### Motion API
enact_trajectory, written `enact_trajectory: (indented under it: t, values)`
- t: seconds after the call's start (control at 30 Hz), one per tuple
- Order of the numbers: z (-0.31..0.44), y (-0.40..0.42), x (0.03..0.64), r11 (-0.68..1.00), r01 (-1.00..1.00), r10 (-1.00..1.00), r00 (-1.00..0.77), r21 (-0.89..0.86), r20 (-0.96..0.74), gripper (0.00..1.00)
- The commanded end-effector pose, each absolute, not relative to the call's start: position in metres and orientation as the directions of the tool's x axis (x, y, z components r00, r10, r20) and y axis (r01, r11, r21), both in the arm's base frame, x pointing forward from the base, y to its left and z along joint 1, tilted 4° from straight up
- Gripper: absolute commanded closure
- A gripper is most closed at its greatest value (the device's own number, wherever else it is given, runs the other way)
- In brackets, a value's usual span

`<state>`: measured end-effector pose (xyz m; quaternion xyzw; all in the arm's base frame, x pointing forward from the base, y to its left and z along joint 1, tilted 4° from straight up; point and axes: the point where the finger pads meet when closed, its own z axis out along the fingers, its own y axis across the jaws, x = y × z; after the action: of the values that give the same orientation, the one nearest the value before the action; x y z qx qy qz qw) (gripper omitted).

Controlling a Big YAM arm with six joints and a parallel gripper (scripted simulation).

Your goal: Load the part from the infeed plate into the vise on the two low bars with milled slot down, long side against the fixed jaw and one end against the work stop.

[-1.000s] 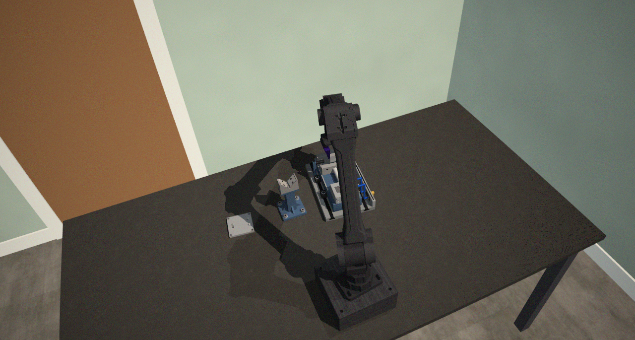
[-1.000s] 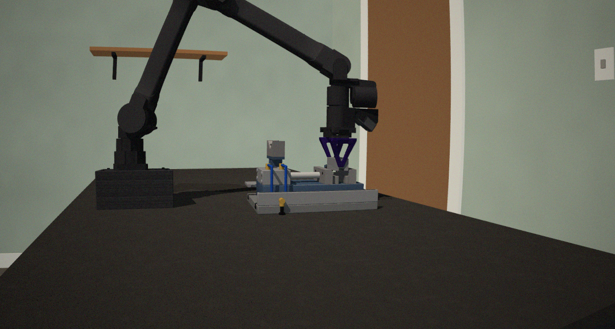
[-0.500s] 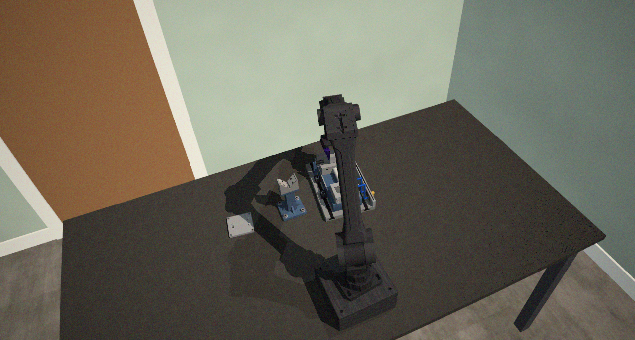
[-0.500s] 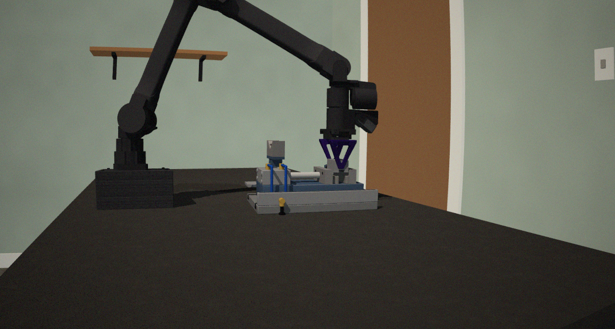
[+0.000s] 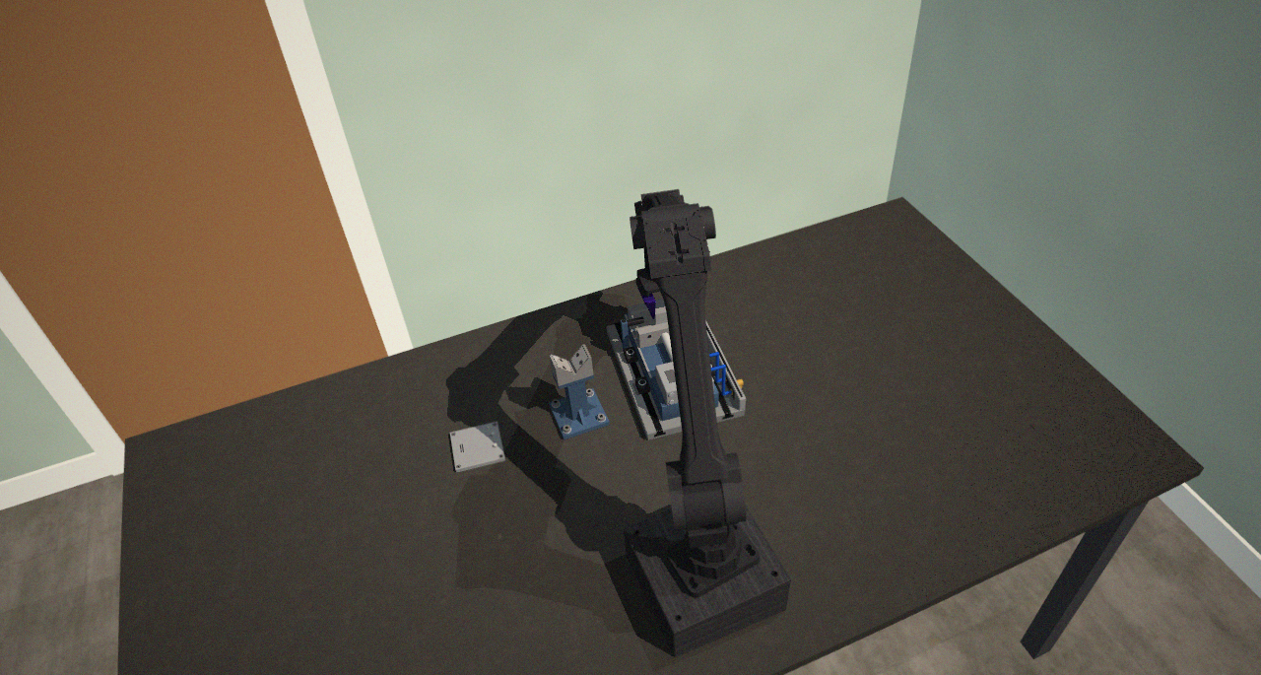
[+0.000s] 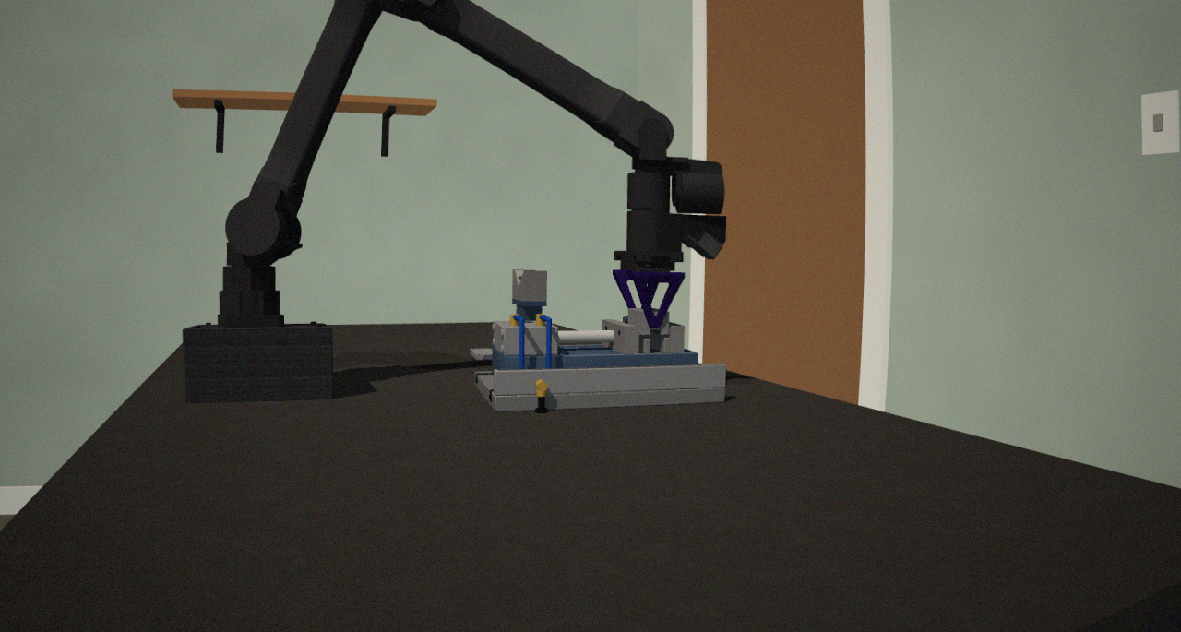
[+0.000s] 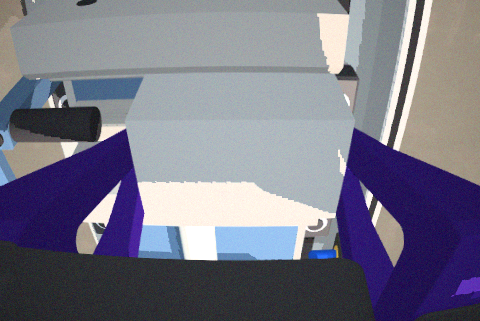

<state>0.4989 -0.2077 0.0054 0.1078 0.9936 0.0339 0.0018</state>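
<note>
My gripper (image 5: 650, 307) (image 6: 653, 321) (image 7: 240, 137) points down over the vise, shut on the part. The grey part (image 6: 642, 316) (image 7: 240, 146) is level, its ends between the purple fingers. In the exterior view it stands above and partly between the jaws. In the wrist view its long edge lies close along the fixed jaw (image 6: 675, 339) (image 7: 175, 41); contact cannot be told. The black work stop (image 7: 55, 124) is left of one end, with a gap in view. The moving jaw (image 6: 621, 336) is on the rod side. No slot shows on the visible faces; the underside and low bars are hidden.
The V-block (image 5: 572, 370) (image 6: 530, 286) stands on a blue post beside the vise. The infeed plate (image 5: 477, 447) lies beyond it, with no part on it. Blue air tubes (image 5: 721, 375) (image 6: 521, 343) rise by the cylinder. A yellow-topped fitting (image 6: 541, 388) is at the vise base's side.
</note>
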Motion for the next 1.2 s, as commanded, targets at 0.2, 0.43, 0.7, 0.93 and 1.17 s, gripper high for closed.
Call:
enact_trajectory:
  t: [0.2,0.43,0.7,0.93,1.17]
  values:
    - [0.010,-0.207,0.515,0.976,0.209,0.211,-0.977,0.061,-0.029,1.00]
    - [0.003,-0.205,0.510,0.976,0.210,0.211,-0.977,0.064,-0.013,1.00]
    - [0.003,-0.205,0.510,0.976,0.210,0.211,-0.977,0.064,-0.012,1.00]
    - [0.002,-0.205,0.509,0.976,0.210,0.211,-0.977,0.065,-0.010,1.00]
    - [0.002,-0.205,0.509,0.976,0.210,0.211,-0.977,0.065,-0.010,1.00]
